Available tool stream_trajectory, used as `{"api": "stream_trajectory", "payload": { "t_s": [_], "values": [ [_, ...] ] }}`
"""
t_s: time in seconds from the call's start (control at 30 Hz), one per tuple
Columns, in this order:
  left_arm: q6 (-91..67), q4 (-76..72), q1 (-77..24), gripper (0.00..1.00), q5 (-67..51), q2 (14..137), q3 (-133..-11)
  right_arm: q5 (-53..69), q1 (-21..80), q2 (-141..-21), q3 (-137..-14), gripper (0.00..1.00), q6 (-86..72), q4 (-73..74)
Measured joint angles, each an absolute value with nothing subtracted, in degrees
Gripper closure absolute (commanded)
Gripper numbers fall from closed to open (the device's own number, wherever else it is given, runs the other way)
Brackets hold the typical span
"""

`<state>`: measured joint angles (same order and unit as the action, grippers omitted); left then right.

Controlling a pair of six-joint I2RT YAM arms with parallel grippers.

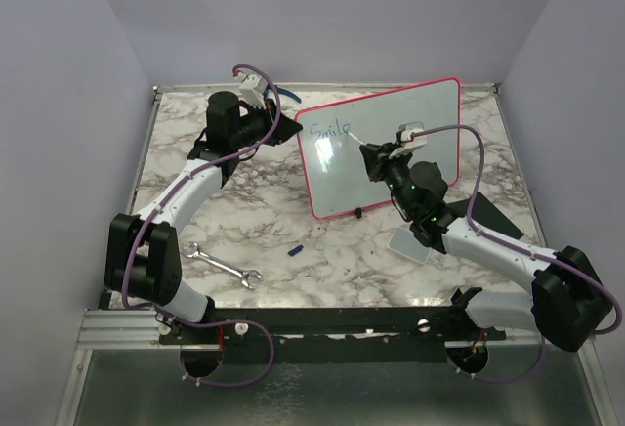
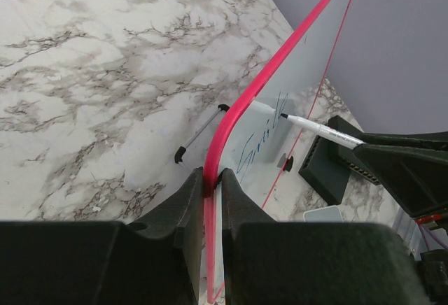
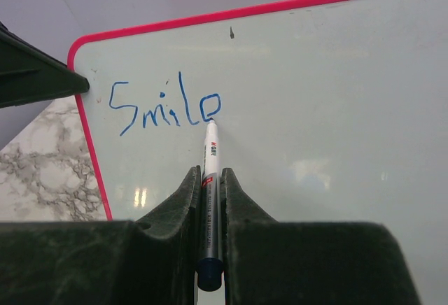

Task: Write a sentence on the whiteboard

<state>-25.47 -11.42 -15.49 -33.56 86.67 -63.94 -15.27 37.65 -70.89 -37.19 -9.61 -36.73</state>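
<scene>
One word, "Smile", of the blue handwritten sentence [image 3: 164,109] at ten o'clock on my glossy pink-framed whiteboard [image 3: 315,74], remainder outstanding by my judgement; right gripper [image 3: 208,173] clamped on white marker [image 3: 209,152], left gripper [image 2: 212,176] pinching the board's edge.

On the overhead feed I see a silver wrench [image 1: 225,267] lying flat on the marble counter [image 1: 342,265], toward the front left. A small blue cap [image 1: 296,248] lies to its right, apart from it. Farther right is a grey pad [image 1: 408,245], partly hidden.
</scene>
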Motion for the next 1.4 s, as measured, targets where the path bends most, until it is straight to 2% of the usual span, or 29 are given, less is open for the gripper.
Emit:
{"api": "stream_trajectory", "payload": {
  "t_s": [0.9,1.4],
  "values": [
    [-25.47,-11.44,-15.49,0.94,-33.54,86.67,-63.94,-17.69,37.65,-70.3,-37.19,1.0,-9.43,-36.29],
    [-25.41,-11.4,-15.49,0.97,-33.43,86.67,-63.94,-15.57,37.34,-62.87,-36.99,1.0,-8.27,-30.09]
  ]
}}
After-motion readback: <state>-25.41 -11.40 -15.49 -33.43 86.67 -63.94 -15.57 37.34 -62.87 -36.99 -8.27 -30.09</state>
